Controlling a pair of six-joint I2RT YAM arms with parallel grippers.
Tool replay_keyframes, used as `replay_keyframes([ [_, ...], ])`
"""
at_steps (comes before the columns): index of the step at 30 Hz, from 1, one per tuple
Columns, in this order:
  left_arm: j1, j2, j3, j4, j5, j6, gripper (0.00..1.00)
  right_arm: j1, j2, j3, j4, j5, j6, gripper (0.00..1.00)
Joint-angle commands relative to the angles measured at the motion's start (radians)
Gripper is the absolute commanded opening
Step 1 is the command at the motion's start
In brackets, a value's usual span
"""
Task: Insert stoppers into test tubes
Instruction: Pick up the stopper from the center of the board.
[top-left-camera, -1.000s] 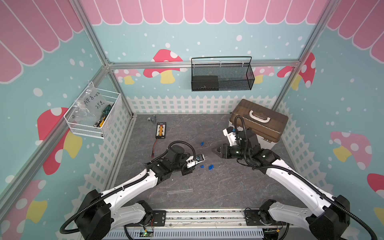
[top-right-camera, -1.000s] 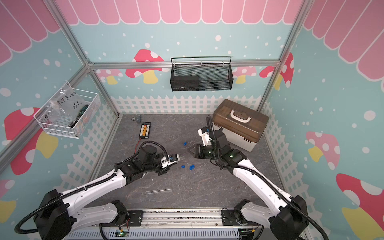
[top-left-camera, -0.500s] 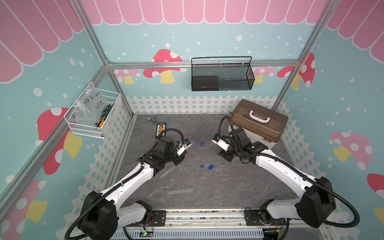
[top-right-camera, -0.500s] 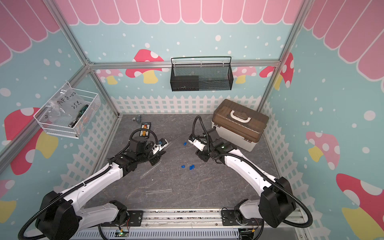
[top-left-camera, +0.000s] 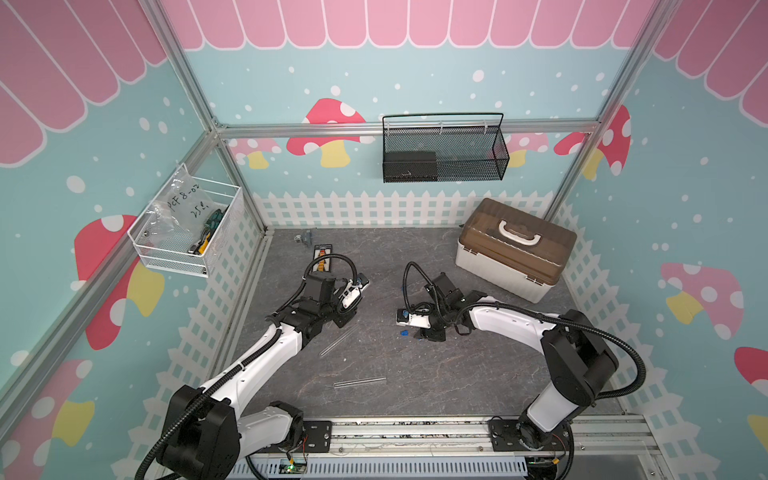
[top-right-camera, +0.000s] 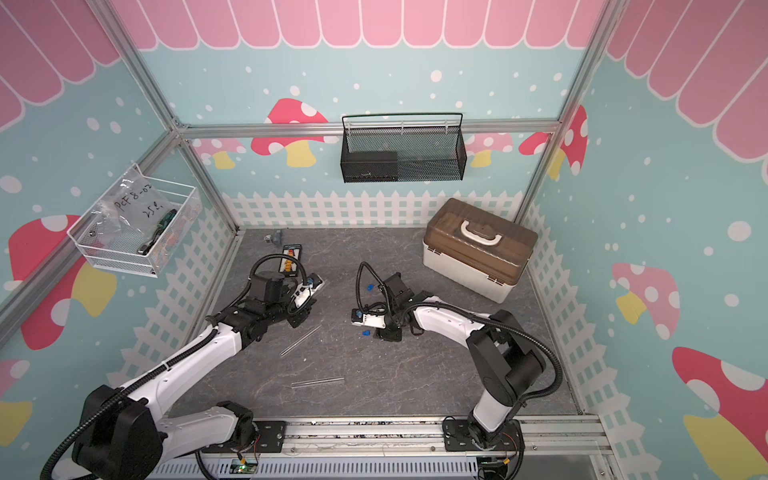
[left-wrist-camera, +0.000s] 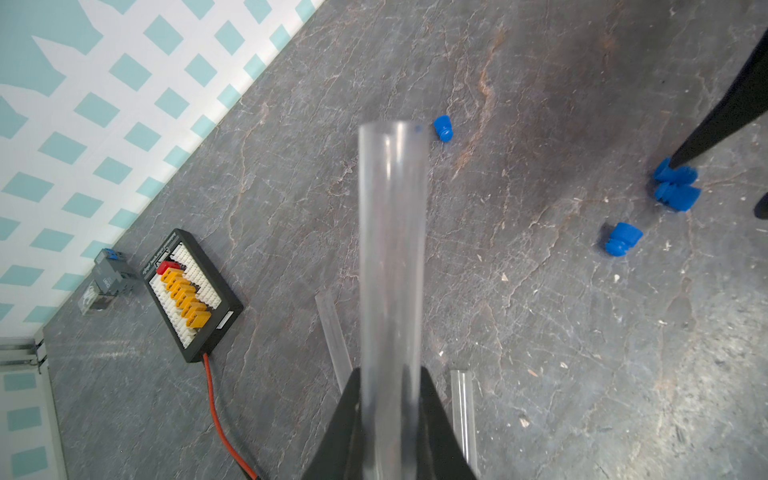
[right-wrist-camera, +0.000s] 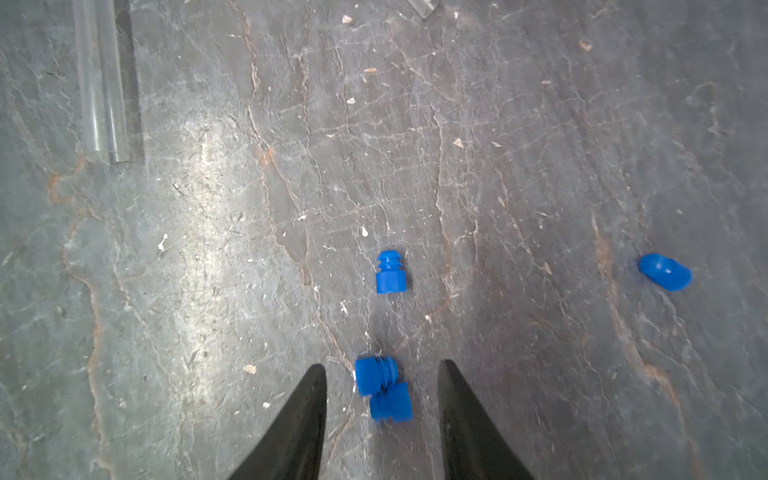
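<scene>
My left gripper (left-wrist-camera: 390, 374) is shut on a clear test tube (left-wrist-camera: 392, 249), which sticks out past its fingers above the floor; in a top view this gripper (top-left-camera: 360, 282) sits at the left centre. Three more test tubes (top-left-camera: 338, 340) (top-left-camera: 359, 381) lie flat on the grey floor, two of them side by side. My right gripper (right-wrist-camera: 380, 368) is open and low, its fingers on either side of two blue stoppers (right-wrist-camera: 382, 390) that lie touching. A third stopper (right-wrist-camera: 390, 272) lies just ahead of them and another (right-wrist-camera: 665, 272) off to one side. In both top views the right gripper (top-left-camera: 422, 336) (top-right-camera: 380, 334) is near the floor's middle.
A toolbox with a brown lid (top-left-camera: 515, 249) stands at the back right. A black connector board (top-left-camera: 324, 257) with a red cable and a small grey part (top-left-camera: 305, 237) lie at the back left. A black mesh basket (top-left-camera: 444, 149) and a white wire basket (top-left-camera: 187, 232) hang on the walls.
My left arm has swung back and to the left with the test tube in its grip. My right gripper has turned and come down over the pair of stoppers.
</scene>
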Motion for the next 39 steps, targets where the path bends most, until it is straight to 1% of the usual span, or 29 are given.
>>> replay_keyframes([
  [1, 0.016, -0.021, -0.011, -0.003, -0.004, 0.004, 0.0, 0.012, 0.05, 0.039, 0.047, -0.032, -0.044, 0.42],
  [5, 0.031, -0.021, -0.009, 0.011, 0.013, -0.008, 0.0, 0.018, 0.096, 0.045, 0.082, -0.013, -0.034, 0.41],
  [11, 0.039, -0.017, -0.008, 0.013, 0.029, -0.011, 0.0, 0.025, 0.147, 0.077, 0.079, -0.028, -0.023, 0.4],
  [17, 0.041, -0.017, -0.01, 0.015, 0.04, -0.012, 0.0, 0.027, 0.184, 0.101, 0.05, -0.047, -0.024, 0.34],
  [22, 0.043, -0.017, -0.01, 0.016, 0.045, -0.013, 0.0, 0.026, 0.197, 0.108, 0.019, -0.061, -0.027, 0.34],
  [27, 0.043, -0.015, -0.009, 0.015, 0.05, -0.013, 0.0, 0.026, 0.208, 0.107, 0.018, -0.04, -0.02, 0.33],
  [34, 0.043, -0.015, -0.01, 0.017, 0.053, -0.015, 0.0, 0.027, 0.211, 0.121, 0.015, -0.033, -0.004, 0.28],
  [35, 0.044, -0.014, -0.01, 0.017, 0.05, -0.015, 0.0, 0.026, 0.24, 0.123, 0.012, -0.034, -0.004, 0.27],
  [39, 0.043, -0.014, -0.01, 0.018, 0.043, -0.014, 0.0, 0.027, 0.249, 0.128, 0.009, -0.032, -0.002, 0.25],
])
